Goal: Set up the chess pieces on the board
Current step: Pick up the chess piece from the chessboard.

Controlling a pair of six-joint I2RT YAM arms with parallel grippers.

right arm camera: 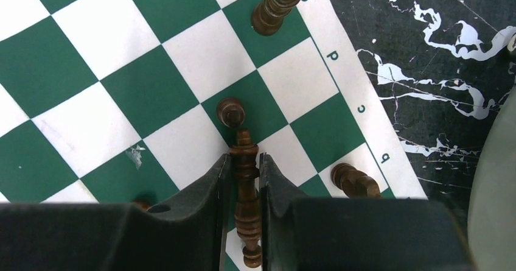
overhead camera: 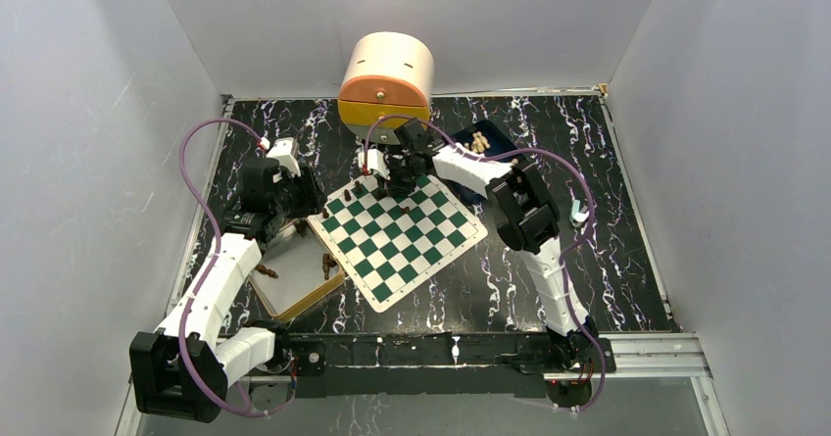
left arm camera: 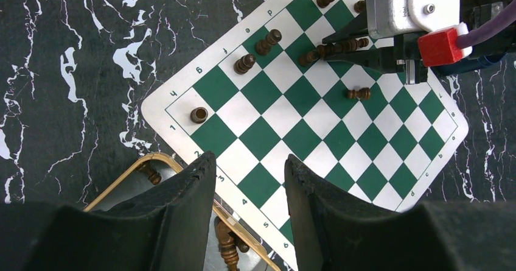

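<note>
The green and white board (overhead camera: 416,245) lies mid-table. My right gripper (right arm camera: 244,159) is shut on a dark brown chess piece (right arm camera: 246,192), held lying flat between the fingers low over the board's far corner (overhead camera: 397,179). Close by on the board stand a dark pawn (right arm camera: 232,112), a taller dark piece (right arm camera: 277,6) and another dark piece (right arm camera: 355,181). My left gripper (left arm camera: 249,164) is open and empty, over the board's edge beside the tan-rimmed tray (left arm camera: 122,175). The left wrist view shows several dark pieces on the board (left arm camera: 304,131), such as those at the far edge (left arm camera: 245,63) and one lying down (left arm camera: 359,92).
The tray (overhead camera: 279,304) at the board's left holds loose dark pieces (overhead camera: 325,266), one right under my left fingers (left arm camera: 226,246). A blue container with pale beige pieces (overhead camera: 479,142) sits at the back right. An orange and beige drum (overhead camera: 386,78) stands behind the board.
</note>
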